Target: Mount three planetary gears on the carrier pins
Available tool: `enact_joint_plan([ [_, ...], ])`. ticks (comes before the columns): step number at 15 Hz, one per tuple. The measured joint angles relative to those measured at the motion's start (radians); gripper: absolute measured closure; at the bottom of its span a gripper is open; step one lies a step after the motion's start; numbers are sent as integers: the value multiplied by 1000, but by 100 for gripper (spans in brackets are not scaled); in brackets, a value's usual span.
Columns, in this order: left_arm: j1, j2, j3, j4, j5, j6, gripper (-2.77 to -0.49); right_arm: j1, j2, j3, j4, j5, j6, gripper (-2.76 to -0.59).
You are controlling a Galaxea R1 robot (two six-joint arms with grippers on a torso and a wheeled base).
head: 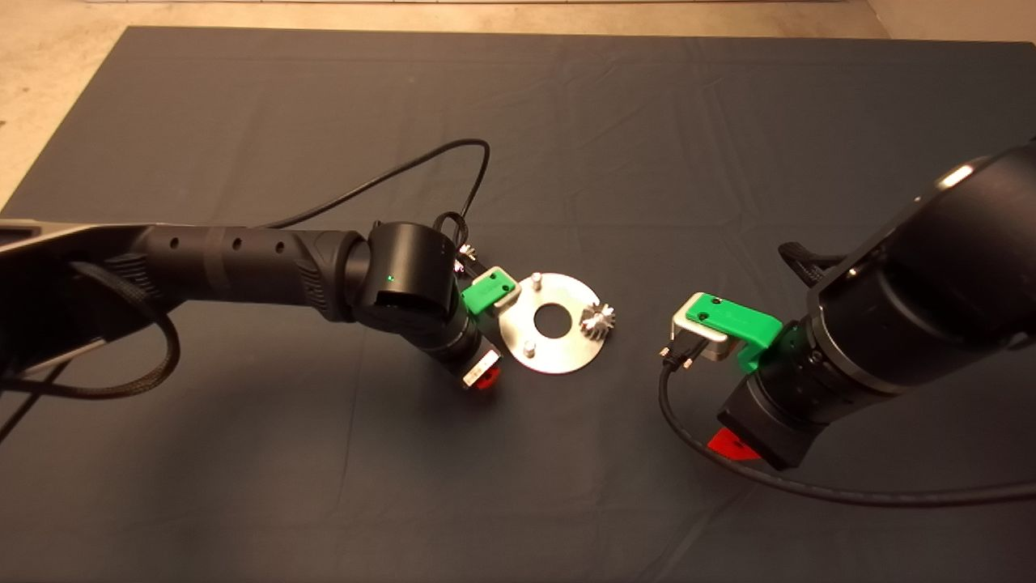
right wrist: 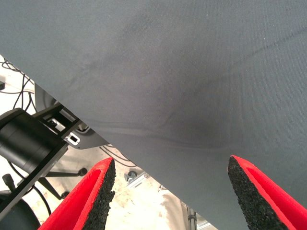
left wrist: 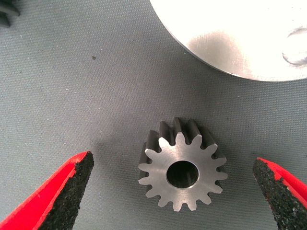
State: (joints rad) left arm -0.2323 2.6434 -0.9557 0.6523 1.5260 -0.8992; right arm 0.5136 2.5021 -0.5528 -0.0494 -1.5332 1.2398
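The silver disc (head: 553,350) lies mid-mat with two bare carrier pins (head: 536,281) (head: 528,349). One planetary gear (head: 597,317) sits on the disc's right side. My left gripper (head: 483,375) is just left of the disc, pointing down. In the left wrist view it (left wrist: 172,164) is open, and a second gear (left wrist: 182,167) lies flat on the mat between its fingers (left wrist: 72,184), untouched. The disc's edge (left wrist: 240,33) and a pin (left wrist: 295,50) show beyond it. A dark toothed piece (left wrist: 7,10) shows at the corner, perhaps the third gear. My right gripper (head: 732,445) is open and empty, right of the disc.
The left arm's black cable (head: 453,154) loops over the mat behind the disc. The right arm's cable (head: 728,470) trails across the mat's front right. In the right wrist view the mat's edge (right wrist: 120,139) shows, with floor and equipment past it.
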Motion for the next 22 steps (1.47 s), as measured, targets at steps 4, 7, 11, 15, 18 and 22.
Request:
enact_joint_plan([
  [4,0,3,0,-1,0,-5,-227,0,2,0,0,0,0,-173],
  [7,0,3,0,-5,0,-9,-208,0,2,0,0,0,0,-173],
  [11,0,2,0,-10,0,-9,-184,0,2,-1,0,0,0,-173],
  [15,0,2,0,-11,0,-9,-168,0,3,-1,0,0,0,-173],
  [18,0,2,0,-12,0,-10,-168,0,3,-1,0,0,0,-173],
  [22,0,2,0,-12,0,-13,-149,0,5,-1,0,0,0,-173],
])
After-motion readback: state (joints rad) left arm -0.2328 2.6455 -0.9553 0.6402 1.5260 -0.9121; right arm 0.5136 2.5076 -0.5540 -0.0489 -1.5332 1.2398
